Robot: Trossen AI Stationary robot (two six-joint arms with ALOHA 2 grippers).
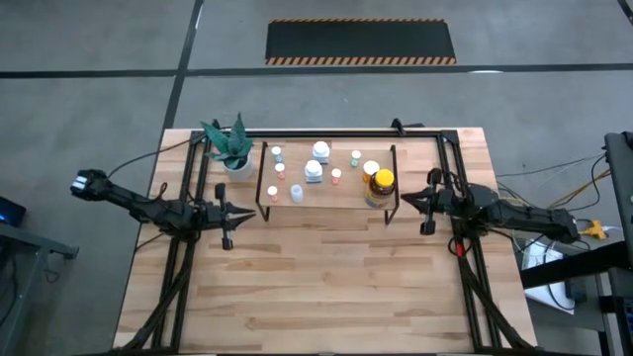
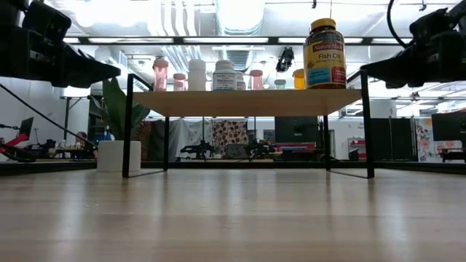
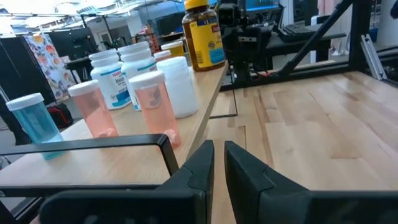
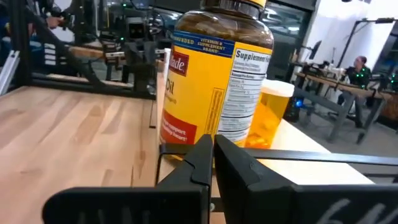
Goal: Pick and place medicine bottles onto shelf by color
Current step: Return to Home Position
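Left pincer [image 1: 242,211]: yours is pressed closed, empty, beside the shelf's [image 1: 341,200] left end.
Medicine bottles [image 1: 314,170]: you'll find them upright on the shelf, amber bottle [image 1: 381,184] rightmost.
Right pincer [image 1: 407,201]: closed, empty, beside the shelf's right end.

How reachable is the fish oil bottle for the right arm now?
Likely yes: the fish oil bottle stands at the end of the shelf nearest the right gripper, which is shut and empty. Only the shelf's black end rod lies between them, so come over it.
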